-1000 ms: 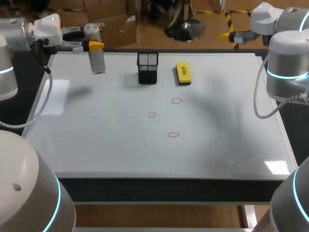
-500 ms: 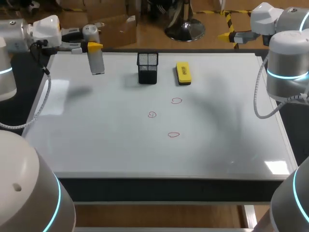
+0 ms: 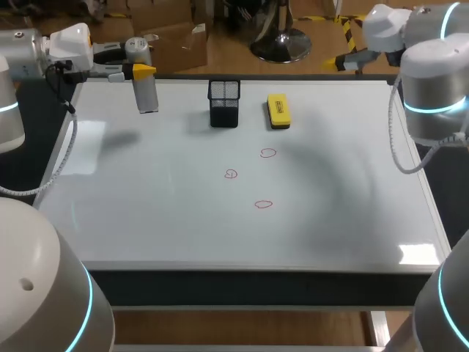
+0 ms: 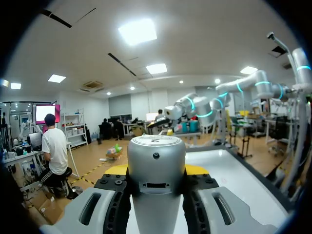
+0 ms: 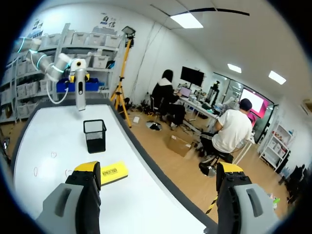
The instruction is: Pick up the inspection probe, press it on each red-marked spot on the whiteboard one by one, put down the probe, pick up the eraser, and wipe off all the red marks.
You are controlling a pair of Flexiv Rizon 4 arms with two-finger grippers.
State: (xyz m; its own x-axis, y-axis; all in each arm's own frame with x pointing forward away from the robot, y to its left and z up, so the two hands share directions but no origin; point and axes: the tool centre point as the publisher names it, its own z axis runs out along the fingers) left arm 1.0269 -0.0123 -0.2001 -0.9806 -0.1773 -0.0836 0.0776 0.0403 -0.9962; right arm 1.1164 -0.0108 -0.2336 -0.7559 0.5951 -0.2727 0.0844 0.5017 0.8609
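Note:
My left gripper [image 3: 141, 70] hangs over the whiteboard's far left corner, shut on the silver inspection probe [image 3: 147, 94], which hangs upright above the board. In the left wrist view the probe [image 4: 156, 155] fills the gap between the yellow-tipped fingers [image 4: 116, 169]. Three red marks [image 3: 268, 152] [image 3: 231, 174] [image 3: 263, 204] lie mid-board. The yellow eraser [image 3: 278, 110] lies flat near the far edge. My right gripper [image 5: 158, 171] is open and empty past the far right corner, off the board, with the eraser [image 5: 111, 171] and the probe [image 5: 80, 91] ahead of it.
A black mesh pen cup [image 3: 224, 103] stands upright between the probe and the eraser, close to the far edge. The whiteboard [image 3: 146, 213] covers most of the table top. My right arm's elbow [image 3: 434, 81] stands over the right edge.
The right arm's wrist has swung a little to the left at the far right corner. The left gripper with the probe edged slightly left, then held still.

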